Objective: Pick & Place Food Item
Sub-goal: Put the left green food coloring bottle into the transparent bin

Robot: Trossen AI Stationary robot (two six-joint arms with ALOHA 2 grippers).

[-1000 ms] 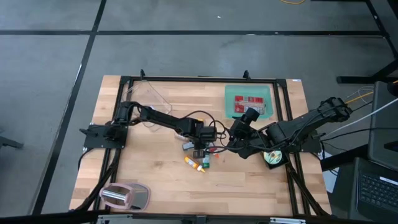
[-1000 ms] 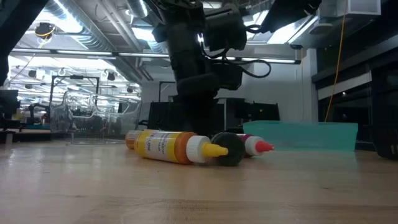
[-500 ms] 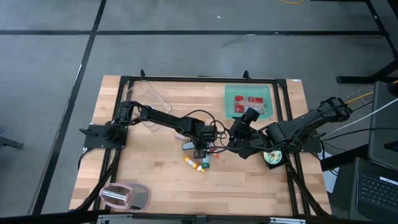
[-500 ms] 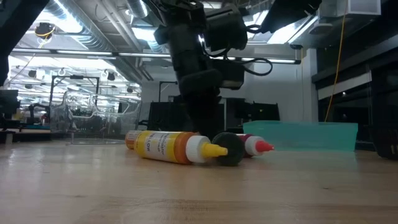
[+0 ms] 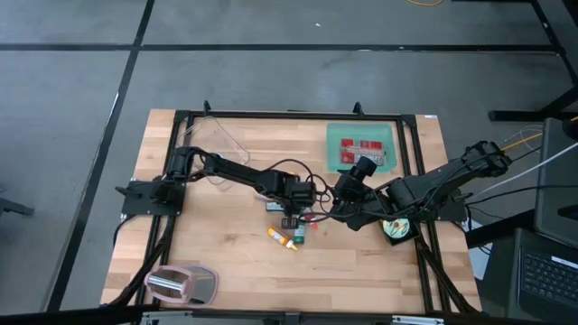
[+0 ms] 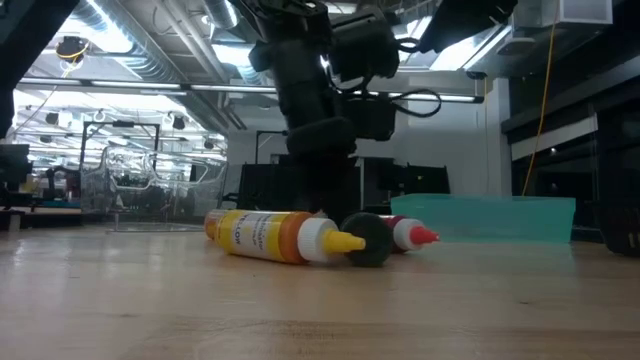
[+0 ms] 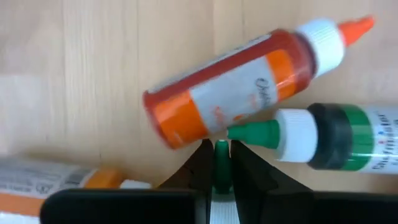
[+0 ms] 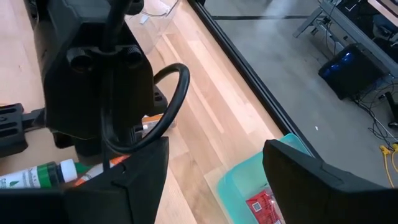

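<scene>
Left wrist view: left gripper (image 7: 221,163) is clenching a green bottle nozzle beside the orange-labelled plastic squeeze bottle (image 7: 239,88); nothing is being lifted yet.

Grey floor (image 5: 271,81) crossed by dark lines around a light wood table (image 5: 226,262), a laptop (image 5: 551,271) at the right edge, and across the table a hall with ceiling strip lights (image 6: 110,25), pipes and metal racks (image 6: 130,190) at the far left.
</scene>
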